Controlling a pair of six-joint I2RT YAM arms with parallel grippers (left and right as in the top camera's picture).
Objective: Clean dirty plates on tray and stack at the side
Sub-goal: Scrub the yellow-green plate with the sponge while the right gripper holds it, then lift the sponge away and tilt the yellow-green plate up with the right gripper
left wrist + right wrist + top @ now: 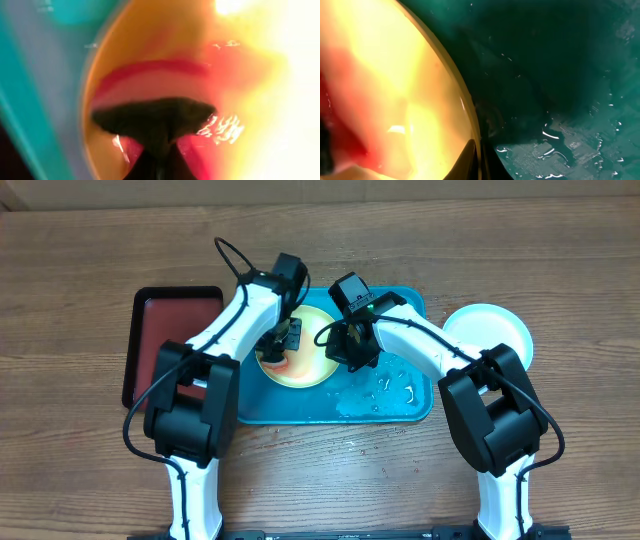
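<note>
My left pincer [284, 340], clamped on a dark wad [150, 117], pressed straight down on the red smear [150, 67] of the yellow-green plate [312, 368] in the tray [340, 418] mid-worktop, while my right pincer [480, 162] pinched the plate's right rim.

Both arms lean in over the middle of the tray [300, 412], so the plate [310, 370] is hemmed from above; the left tool [283, 340] sits low on its left half with a dark wad [150, 117] at its tip; the right tool [345, 345] pinches its right rim, leaving only a narrow gap between the two. The tray's near right floor, wet with drops [395, 388], lies open. The red tray [160, 330] blocks the left; a white plate [487, 332] blocks the right, just beside the tray. The far bench [100, 240] is open across its width; the near strip is open between the arm bases.
</note>
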